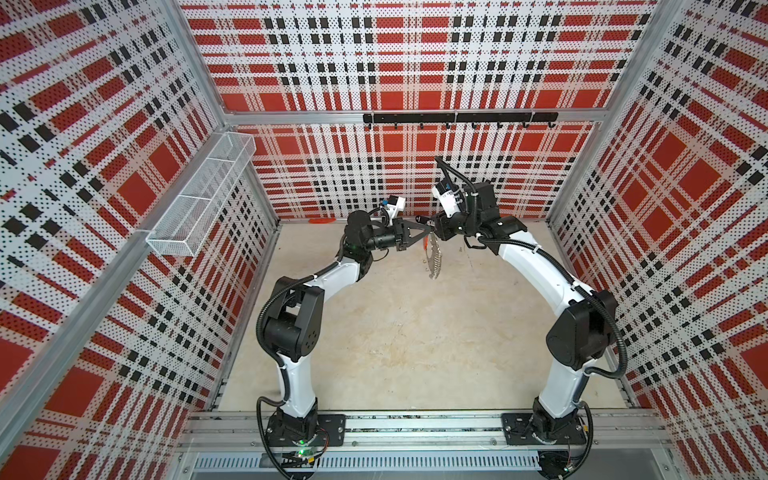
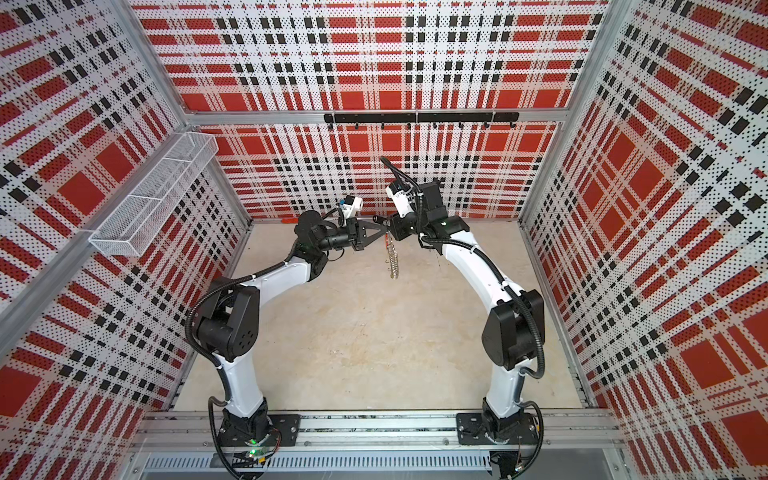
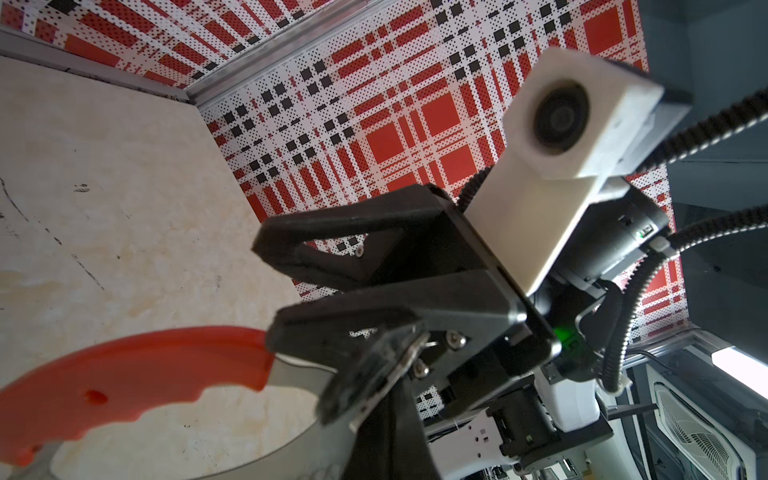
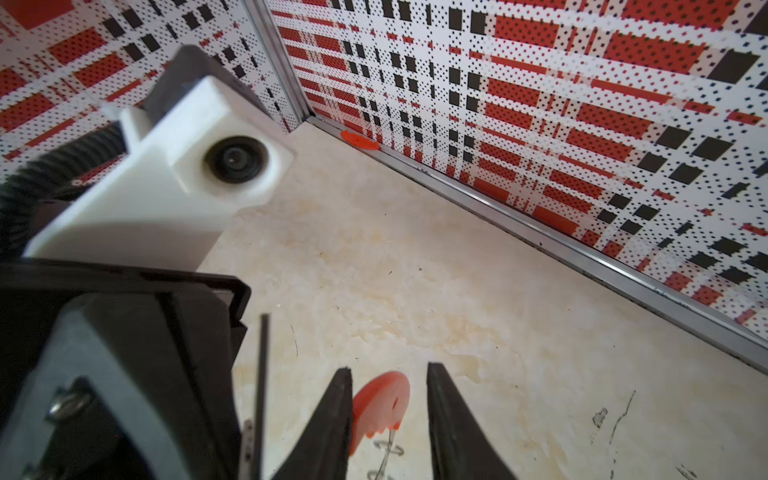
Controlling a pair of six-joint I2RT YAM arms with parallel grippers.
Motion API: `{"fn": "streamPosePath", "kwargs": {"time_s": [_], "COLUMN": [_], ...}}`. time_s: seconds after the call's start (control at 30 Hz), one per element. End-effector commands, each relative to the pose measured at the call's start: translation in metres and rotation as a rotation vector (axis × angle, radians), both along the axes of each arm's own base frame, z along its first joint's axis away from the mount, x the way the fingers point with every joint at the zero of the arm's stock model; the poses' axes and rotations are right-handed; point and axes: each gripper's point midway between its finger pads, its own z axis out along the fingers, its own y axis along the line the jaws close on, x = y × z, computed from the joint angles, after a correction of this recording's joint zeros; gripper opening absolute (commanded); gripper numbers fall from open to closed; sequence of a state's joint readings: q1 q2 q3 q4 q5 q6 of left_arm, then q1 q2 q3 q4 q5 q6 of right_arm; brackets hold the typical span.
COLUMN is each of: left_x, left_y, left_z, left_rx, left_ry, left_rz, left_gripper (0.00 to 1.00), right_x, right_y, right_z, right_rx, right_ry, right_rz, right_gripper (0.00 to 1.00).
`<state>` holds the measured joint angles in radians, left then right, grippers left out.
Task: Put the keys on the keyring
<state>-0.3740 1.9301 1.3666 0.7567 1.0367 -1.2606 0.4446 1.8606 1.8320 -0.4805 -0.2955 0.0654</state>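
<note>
The keyring (image 1: 433,257) hangs edge-on above the table in both top views, several split rings dangling along it (image 2: 392,262). My left gripper (image 1: 429,230) is shut on the top of its grey band (image 3: 299,419). The red segment (image 3: 124,374) curves away from there. My right gripper (image 4: 389,368) is open and faces the left one, with the red segment (image 4: 380,403) in the gap between its fingers. A dark rectangular tag with a silver edge, the keys (image 3: 368,374), lies against the band beside my left fingers, outside the right jaws. I cannot tell what holds it.
A small orange piece (image 1: 322,221) lies on the table against the back wall. A white wire basket (image 1: 199,199) hangs on the left wall. A black hook rail (image 1: 457,118) runs along the back wall. The beige table (image 1: 395,332) lies below both raised grippers.
</note>
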Motion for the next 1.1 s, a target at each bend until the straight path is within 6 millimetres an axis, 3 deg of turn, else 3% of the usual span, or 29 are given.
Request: {"fn": "streamPosePath", "kwargs": {"time_s": [0.0,0.23,0.53,0.8,1.07], "left_x": [-0.003,0.0,0.002,0.003,0.004], "left_y": [-0.011,-0.013,-0.014,-0.014,-0.012], "left_z": [0.005,0.004,-0.001,-0.004,-0.003], "left_rx": [-0.011,-0.013,-0.008,-0.01,-0.011], "left_ry": [-0.034,-0.033,-0.022,-0.014,-0.016], "left_rz": [-0.031,-0.03,-0.031,-0.031,-0.031], "left_gripper": [0.0,0.0,0.0,0.0,0.0], "right_x": [0.005,0.008,0.002,-0.005,-0.026], "right_y": [0.007,-0.012,-0.046,-0.066,-0.061], "right_z": [0.003,0.012,0.031,0.038,0.038], "right_rx": [0.026,0.037,0.069,0.118,0.177], "right_ry": [0.041,0.044,0.05,0.088,0.091], "right_rz": [-0.104,-0.223,-0.206,-0.195,-0.125], "right_gripper": [0.34,0.42,0.65,0.7,0.57]}}
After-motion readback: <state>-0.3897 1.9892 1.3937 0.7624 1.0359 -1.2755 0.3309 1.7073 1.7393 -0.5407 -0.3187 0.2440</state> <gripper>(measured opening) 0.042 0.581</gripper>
